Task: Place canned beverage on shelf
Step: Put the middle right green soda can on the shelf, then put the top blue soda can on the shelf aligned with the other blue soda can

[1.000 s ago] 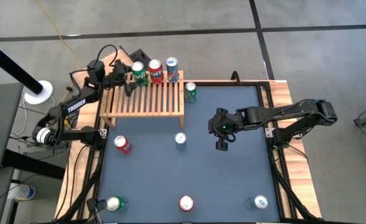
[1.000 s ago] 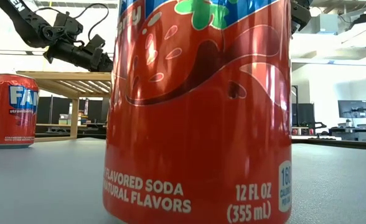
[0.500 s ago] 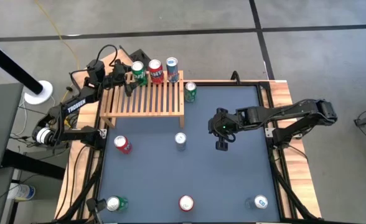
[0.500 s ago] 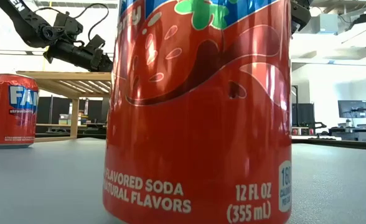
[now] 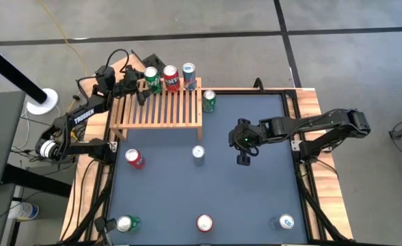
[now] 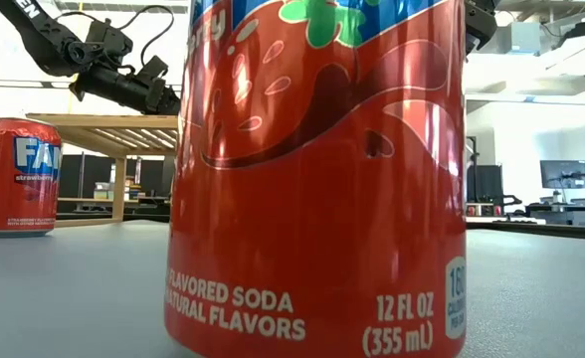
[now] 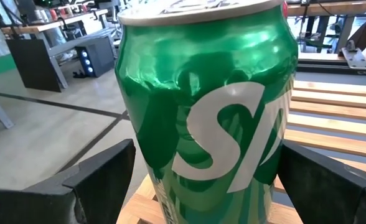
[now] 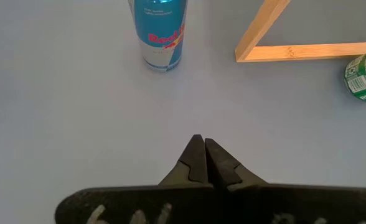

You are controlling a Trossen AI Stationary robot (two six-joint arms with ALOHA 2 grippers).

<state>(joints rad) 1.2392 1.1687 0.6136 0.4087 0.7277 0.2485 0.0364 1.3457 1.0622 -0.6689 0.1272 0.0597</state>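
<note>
The shelf (image 5: 156, 109) is a slatted wooden rack at the table's far left. Along its far edge stand three cans on their bases: a green can (image 5: 152, 80), a red can (image 5: 171, 77) and a blue can (image 5: 189, 74). My left gripper (image 5: 145, 86) reaches level from the left, open, with one finger on either side of the green can (image 7: 208, 124). My right gripper (image 5: 244, 160) hangs shut over the table's middle right, with nothing between its fingers (image 8: 203, 146). My left gripper's fingers (image 7: 102, 180) stand close beside the green can's two sides, low on its wall. I cannot tell whether they touch it. The can stands upright on the slats.
On the table stand a green can (image 5: 208, 100) beside the shelf, a slim silver-blue can (image 5: 198, 153), and a red can (image 5: 134, 158). Along the near edge are a green can (image 5: 126, 223), a red can (image 5: 204, 223) filling the low view, and a blue can (image 5: 285, 222).
</note>
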